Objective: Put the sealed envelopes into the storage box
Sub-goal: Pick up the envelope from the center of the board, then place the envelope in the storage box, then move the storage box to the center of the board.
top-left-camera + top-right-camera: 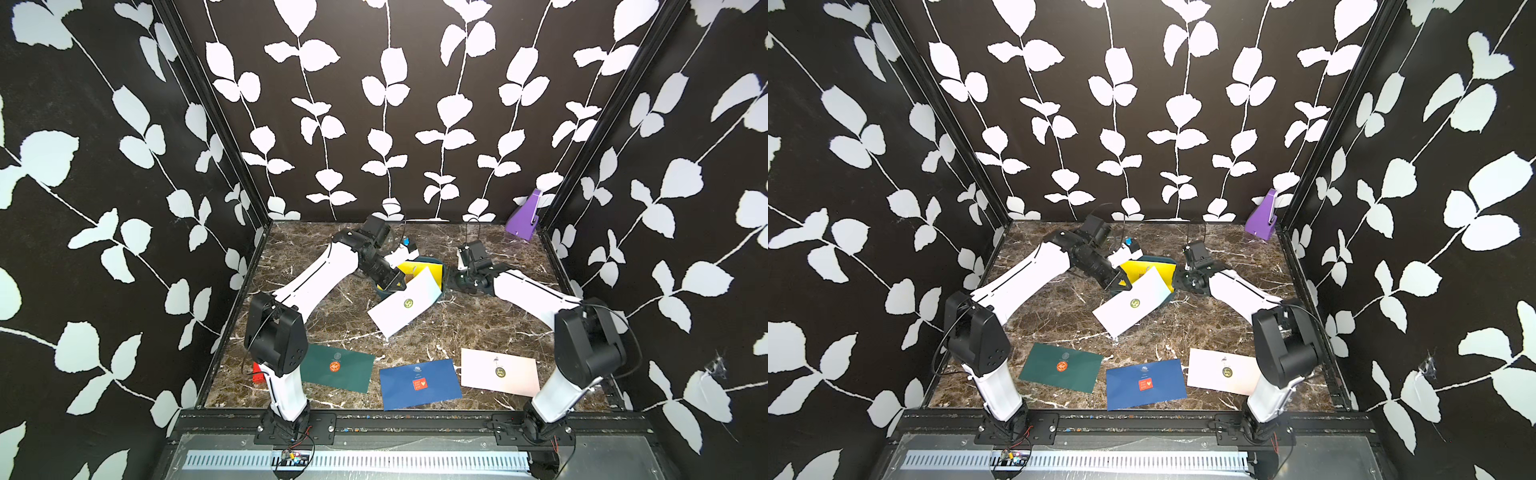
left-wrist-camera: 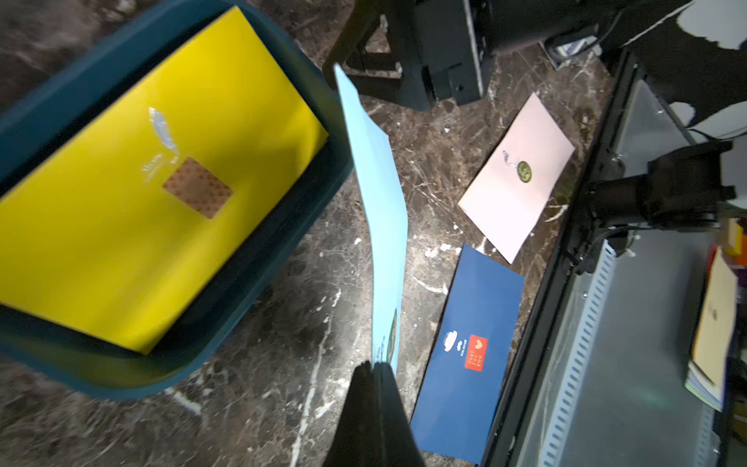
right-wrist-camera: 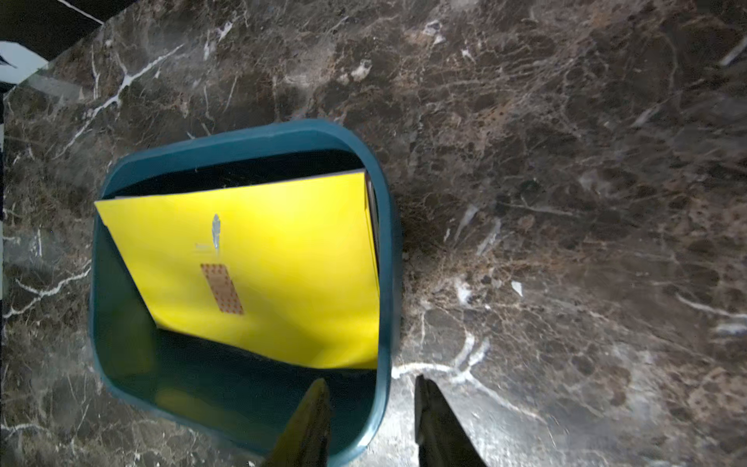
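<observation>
One yellow envelope point(image 3: 262, 263) lies inside the teal storage box point(image 3: 242, 137), which sits toward twelve o'clock from the centre of the marble table point(image 1: 415, 340). The left gripper point(image 2: 374, 366) is pinched on an edge of a light blue envelope point(image 2: 380, 202), held tilted at the box's six o'clock rim. The right gripper point(image 3: 371, 380) stands spread, one finger inside the box and one outside its three o'clock wall. Near the table's front edge lie a dark green envelope point(image 1: 336, 368) at seven o'clock, a navy envelope point(image 1: 419, 384) at six and a pale pink envelope point(image 1: 498, 372) at five.
</observation>
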You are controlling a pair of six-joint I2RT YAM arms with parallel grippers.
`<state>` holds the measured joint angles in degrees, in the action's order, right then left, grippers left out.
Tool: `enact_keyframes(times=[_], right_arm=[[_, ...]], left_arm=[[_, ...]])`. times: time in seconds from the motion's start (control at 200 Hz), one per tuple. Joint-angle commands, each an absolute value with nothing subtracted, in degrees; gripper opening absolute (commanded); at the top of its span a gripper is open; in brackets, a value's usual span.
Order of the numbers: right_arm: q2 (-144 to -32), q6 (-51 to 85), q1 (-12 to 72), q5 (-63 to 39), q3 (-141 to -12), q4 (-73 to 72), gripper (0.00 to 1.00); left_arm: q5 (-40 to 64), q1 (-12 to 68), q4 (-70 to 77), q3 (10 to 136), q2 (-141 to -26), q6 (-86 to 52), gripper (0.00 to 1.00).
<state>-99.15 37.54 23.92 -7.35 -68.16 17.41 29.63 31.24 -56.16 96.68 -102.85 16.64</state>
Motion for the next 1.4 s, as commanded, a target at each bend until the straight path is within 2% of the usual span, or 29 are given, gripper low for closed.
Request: enact_keyframes(times=[0.0,0.305,0.555,0.805,1.005,1.395], right_arm=[[-101.7,37.3,23.7,-6.7,-71.1,17.6,0.32],[-103.4,35.4,23.5,-8.6,-71.4,18.3,0.18],[-101.6,26.4,24.3,-16.1,-70.5,22.2,0.11],[-100.7,23.0,25.7,-19.3,-69.9,23.8,0.11],[-100.7,23.3,26.3,-20.0,-70.6,23.8,0.11],[-100.6,24.0,26.9,-19.9,-71.5,24.7,0.11]], left_arm=[[25.3,29.9,-59.2,100.3,-99.8,17.7,0.00],[24.4,28.9,-63.3,107.0,-102.1,20.3,0.00],[25.1,29.1,-71.3,118.6,-107.5,27.8,0.00],[23.4,30.8,-77.1,127.2,-113.5,34.4,0.00],[17.8,32.8,-77.9,126.0,-117.3,38.1,0.00],[13.3,33.1,-77.4,125.1,-124.0,40.1,0.00]])
